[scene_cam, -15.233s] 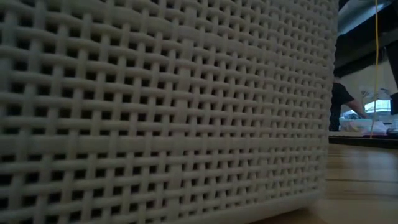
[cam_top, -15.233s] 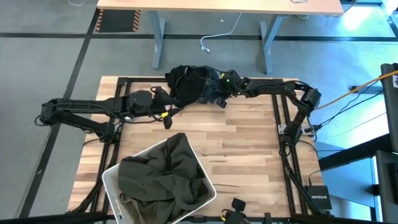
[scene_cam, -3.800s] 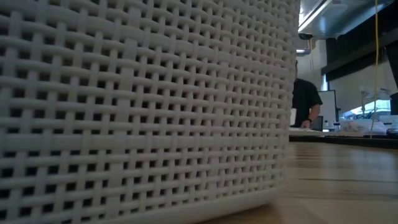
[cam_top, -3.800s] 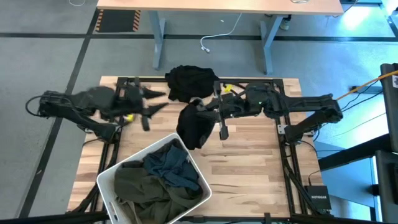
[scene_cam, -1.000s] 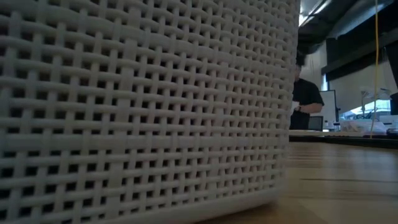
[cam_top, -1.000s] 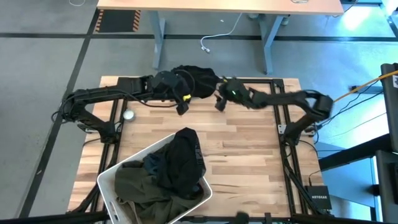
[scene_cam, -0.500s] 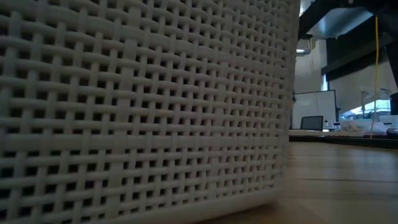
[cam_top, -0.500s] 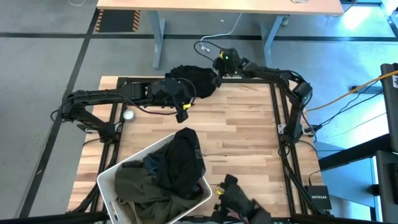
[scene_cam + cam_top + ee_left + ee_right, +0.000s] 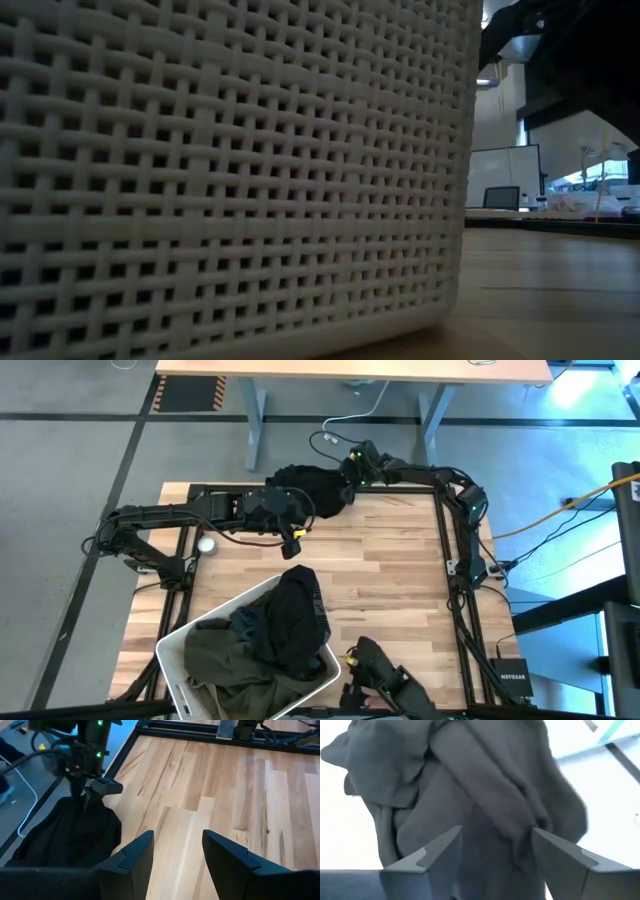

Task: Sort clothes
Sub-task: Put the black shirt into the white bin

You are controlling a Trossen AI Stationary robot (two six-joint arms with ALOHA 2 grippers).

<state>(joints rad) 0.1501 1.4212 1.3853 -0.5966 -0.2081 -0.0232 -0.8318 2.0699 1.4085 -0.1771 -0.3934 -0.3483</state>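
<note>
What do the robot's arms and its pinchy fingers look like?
Both arms are black and thin, built from jointed tubes with cables running along them. The left gripper has a yellow mark near its tip, and its two fingers are dark, flat and angular. The right gripper carries small green lights, and its fingers are dark wedges too.

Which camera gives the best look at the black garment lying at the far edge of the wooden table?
The high view: the crumpled black fabric garment shows there, partly covered by the arms. The right wrist view fills with its folds, the left wrist view catches one side, and the low view shows none of it.
</note>
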